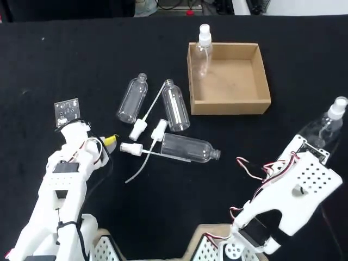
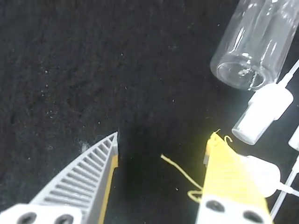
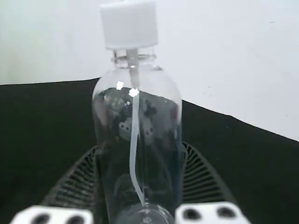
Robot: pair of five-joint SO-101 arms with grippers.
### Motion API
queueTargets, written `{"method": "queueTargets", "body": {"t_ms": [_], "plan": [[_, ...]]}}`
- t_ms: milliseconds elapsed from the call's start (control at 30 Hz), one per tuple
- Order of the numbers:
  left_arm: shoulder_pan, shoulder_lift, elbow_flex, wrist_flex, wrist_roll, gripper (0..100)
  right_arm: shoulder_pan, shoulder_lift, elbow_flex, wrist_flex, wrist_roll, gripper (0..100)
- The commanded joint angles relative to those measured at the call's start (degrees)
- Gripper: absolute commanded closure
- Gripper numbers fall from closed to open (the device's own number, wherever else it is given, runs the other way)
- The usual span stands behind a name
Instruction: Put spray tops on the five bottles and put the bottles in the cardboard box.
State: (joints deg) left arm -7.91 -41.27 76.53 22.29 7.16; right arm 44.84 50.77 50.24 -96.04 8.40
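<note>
Right pincer (image 3: 140, 161) is clenched around a clear bottle (image 3: 138, 126), fingers on both sides of the body, over at the right edge of the tabletop (image 1: 65, 54), well to the right of the cardboard box (image 1: 231, 106). White cap (image 3: 129, 23) sits on that bottle's neck, tube running down inside

Left pincer (image 2: 164, 140) is spread wide with nothing between the fingers, low over bare black cloth on the left side. One finger is yellow, and a spray top (image 2: 264, 175) lies right by it; can't tell if they touch

Box sits toward the back, open side up. One finished bottle (image 1: 203, 57) with its sprayer on is in the far left corner of it

Three bottles without tops lie on their sides between the left arm and the box:
- left bottle (image 1: 132, 99), neck pointing away from the arms
- middle bottle (image 1: 175, 105), just beside it, neck also away
- near bottle (image 1: 187, 148), crosswise, closer to the arms, neck toward the right

Three loose sprayers with tubes lie bunched by the bases of those bottles: second sprayer (image 1: 138, 129), third sprayer (image 1: 158, 130), and the one by the yellow finger
</note>
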Motion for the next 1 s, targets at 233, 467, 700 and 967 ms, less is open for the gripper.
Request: {"method": "queueTargets", "body": {"t_ms": [233,467,700,967], "plan": [[0.7,-1.2,-0.6,-1.2,0.2,71,1.1,0.2,-1.5,-1.3,0.7,92.4],[0.7,-1.2,-0.6,-1.2,0.2,71,1.1,0.3,-1.5,-1.2,0.4,79.3],[0.7,-1.2,-0.6,-1.2,0.0,71,1.1,0.0,-1.4,-1.5,0.4,78.9],[0.7,-1.2,-0.6,-1.2,0.0,71,0.3,-2.9,3.3,-1.3,0.4,66.5]]}}
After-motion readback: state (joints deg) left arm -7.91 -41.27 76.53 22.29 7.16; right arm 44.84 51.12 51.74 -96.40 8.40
